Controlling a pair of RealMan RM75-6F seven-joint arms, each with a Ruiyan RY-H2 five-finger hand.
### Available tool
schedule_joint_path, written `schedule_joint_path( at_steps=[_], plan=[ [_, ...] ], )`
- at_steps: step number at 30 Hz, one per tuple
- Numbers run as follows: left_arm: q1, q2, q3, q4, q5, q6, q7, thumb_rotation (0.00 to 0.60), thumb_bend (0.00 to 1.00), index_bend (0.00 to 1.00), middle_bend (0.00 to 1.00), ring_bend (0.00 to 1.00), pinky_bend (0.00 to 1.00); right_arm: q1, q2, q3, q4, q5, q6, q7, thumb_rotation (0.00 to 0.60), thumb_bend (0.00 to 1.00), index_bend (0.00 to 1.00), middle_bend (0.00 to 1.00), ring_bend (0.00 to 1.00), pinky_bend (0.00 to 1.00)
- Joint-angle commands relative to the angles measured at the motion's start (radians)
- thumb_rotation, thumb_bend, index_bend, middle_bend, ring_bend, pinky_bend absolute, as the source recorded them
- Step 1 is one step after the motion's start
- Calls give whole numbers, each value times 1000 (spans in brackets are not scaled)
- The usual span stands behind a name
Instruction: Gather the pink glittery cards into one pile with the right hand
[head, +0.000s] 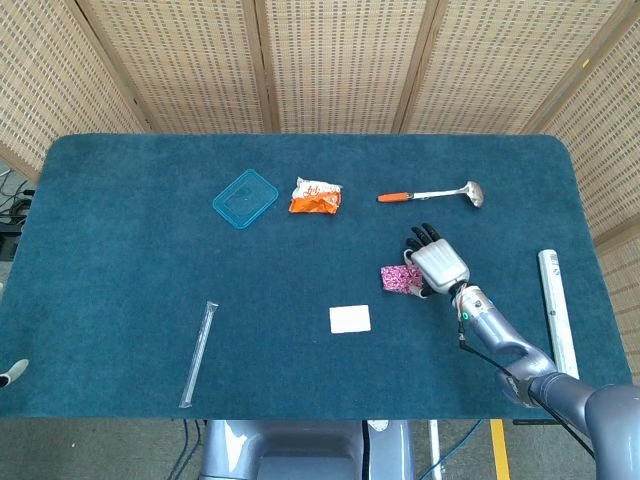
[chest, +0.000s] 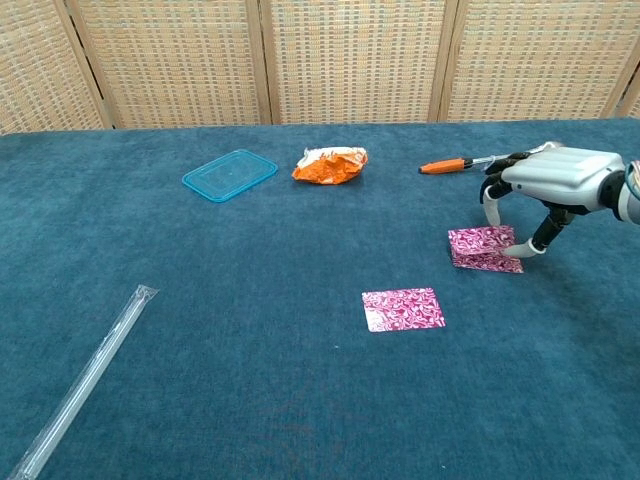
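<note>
1. Two pink glittery cards overlap under the right hand (chest: 560, 175), to the robot's right of the table's (chest: 250, 400) middle; the upper one is held tilted just above the lower. The third card (chest: 403, 308) lies alone, nearer the robot and well apart from the pair.
2. Right hand is arched over the pair, fingers (chest: 492, 205) spread and pointing down, tips at the cards' edges. The upper card is gripped between thumb and finger. Left hand is barely in view, a fingertip at the left edge of the head view.
3. Handling, as a judgement: the cards look thin, light and flat, hard to lift off the felt. Sliding with a fingertip pressing on the face seems easier than pinching an edge.
4. Orientation: the lone card's long axis runs left to right across the table in the chest view. In the head view it shows white (head: 350, 319), while the pair (head: 398, 278) shows pink.
5. Bystanders: blue lid (chest: 230, 174), orange snack packet (chest: 330, 164), ladle (head: 430, 194), clear tube (chest: 85, 378).
</note>
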Motion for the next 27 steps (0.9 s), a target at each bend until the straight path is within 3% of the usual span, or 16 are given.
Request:
schedule_joint_path(
  at_steps=[1,27],
  plan=[
    [0,0,1,-1,0,-1,1,600,46,0,0,0,0,-5,-2,-5,10,-6,0,8,600,311,456,213,0,0],
    [1,3,1,-6,0,0,8,600,46,0,0,0,0,-15,-19,-5,69,-28,-4,53,600,234,313,177,0,0]
  ],
)
